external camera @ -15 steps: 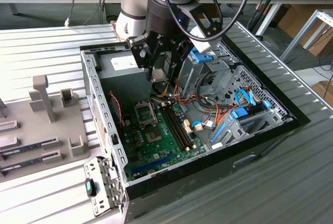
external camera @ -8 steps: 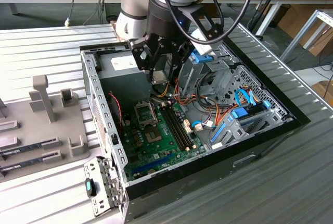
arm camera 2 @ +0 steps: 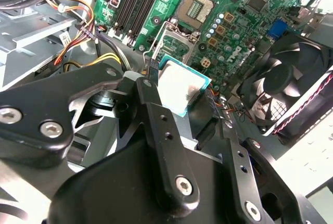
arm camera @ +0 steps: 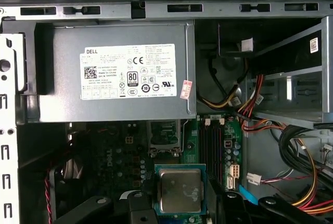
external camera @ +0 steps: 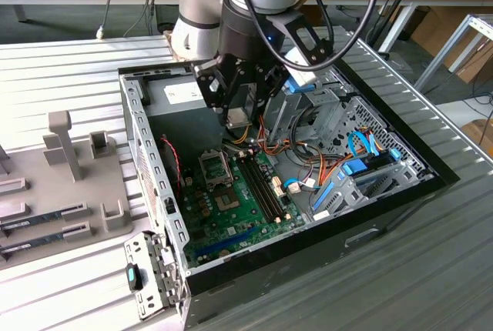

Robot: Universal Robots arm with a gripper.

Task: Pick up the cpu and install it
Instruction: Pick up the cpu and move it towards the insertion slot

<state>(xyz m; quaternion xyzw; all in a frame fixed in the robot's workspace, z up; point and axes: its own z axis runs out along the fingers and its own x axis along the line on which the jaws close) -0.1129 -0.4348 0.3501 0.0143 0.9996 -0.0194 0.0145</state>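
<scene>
cpu (arm camera: pixel 179 190): small flat square chip, silver-grey metal top with a thin green rim, one item. Held in the gripper (external camera: pixel 240 113), whose black fingers (arm camera 2: pixel 152 73) are closed on opposite edges of the chip; both wrist views show the metal top facing the cameras and the chip lying roughly level. Position: inside the open computer case (external camera: pixel 151 163), raised above the motherboard (external camera: pixel 245 206) and not touching it. In the second wrist view the chip sits nearer the camera than the processor socket (arm camera 2: pixel 196 9), which is bare with its contact field exposed; the socket's metal hold-down frame (arm camera 2: pixel 174 42) lies between the two. In the first wrist view the chip lies just in front of that socket area, with the memory slots (arm camera: pixel 212 141) to one side. Grey power-supply box (arm camera: pixel 114 78): mounted against the case wall beyond the socket, white label facing out. Case fan (arm camera 2: pixel 291 83): black, beside the board. Cable bundles (arm camera: pixel 307 182): orange, yellow, red and black, running along the drive cage. Grey holder tray (external camera: pixel 69 158): on the slatted table (external camera: pixel 385 277), at the exterior view's left of the case, well apart from the gripper.
</scene>
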